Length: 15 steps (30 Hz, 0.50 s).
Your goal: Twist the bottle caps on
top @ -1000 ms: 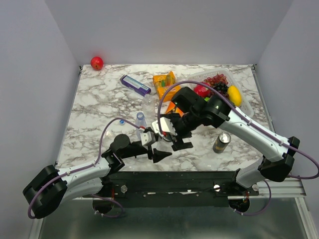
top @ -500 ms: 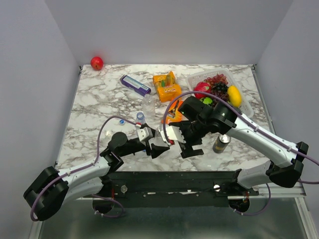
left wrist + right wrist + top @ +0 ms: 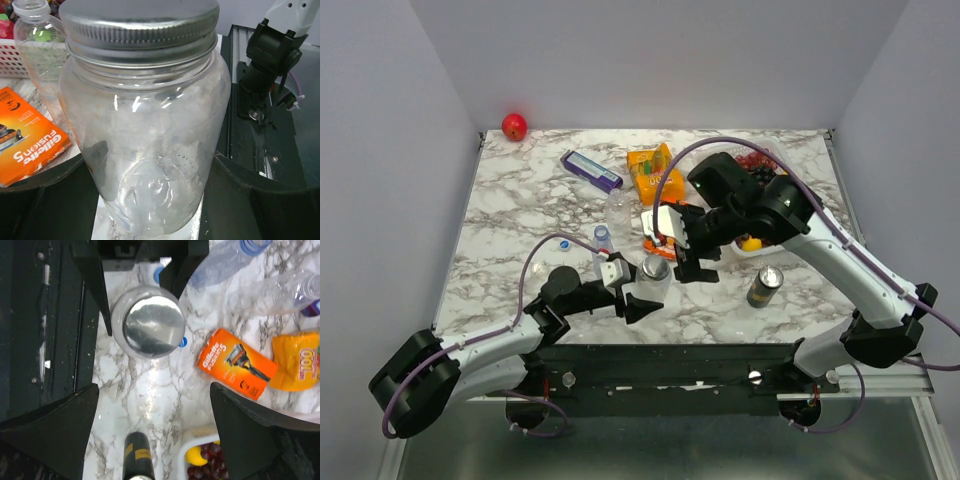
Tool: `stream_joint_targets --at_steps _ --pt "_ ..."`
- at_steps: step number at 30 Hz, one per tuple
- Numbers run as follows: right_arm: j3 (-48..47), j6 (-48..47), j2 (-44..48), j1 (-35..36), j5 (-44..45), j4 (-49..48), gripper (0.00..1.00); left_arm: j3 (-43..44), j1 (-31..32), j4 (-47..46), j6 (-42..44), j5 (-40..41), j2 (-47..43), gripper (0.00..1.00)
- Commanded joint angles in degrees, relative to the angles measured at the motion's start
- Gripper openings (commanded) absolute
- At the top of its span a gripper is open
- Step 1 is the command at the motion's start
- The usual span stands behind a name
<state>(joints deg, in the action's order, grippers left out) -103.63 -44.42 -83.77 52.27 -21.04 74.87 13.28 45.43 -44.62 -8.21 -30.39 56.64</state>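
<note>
Jaws wide, the right end effector [image 3: 692, 270] has lifted off the lidded jar [image 3: 654, 275] held by the left end effector [image 3: 642, 290] at the worktop's [image 3: 520, 200] near edge, so that lid [image 3: 154, 326] seems seated; an uncapped bottle [image 3: 40, 45] and loose cap [image 3: 183, 342] wait just beside it.
</note>
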Motion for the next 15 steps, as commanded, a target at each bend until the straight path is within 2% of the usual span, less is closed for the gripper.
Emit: stream_joint_targets --at_steps 1,6,15 --pt "-3.0 -3.2 -3.8 0.3 -8.0 -1.2 1.00 2.0 1.1 -0.4 0.9 -3.0 0.9 0.00" --pt "-3.6 -8.8 -5.6 0.8 -13.4 1.5 1.00 3.2 1.2 1.0 2.8 -3.6 1.6 0.00" --pt "-0.3 -10.9 -5.7 3.0 -13.2 1.5 1.00 4.0 1.3 1.5 3.3 -3.9 2.2 0.00"
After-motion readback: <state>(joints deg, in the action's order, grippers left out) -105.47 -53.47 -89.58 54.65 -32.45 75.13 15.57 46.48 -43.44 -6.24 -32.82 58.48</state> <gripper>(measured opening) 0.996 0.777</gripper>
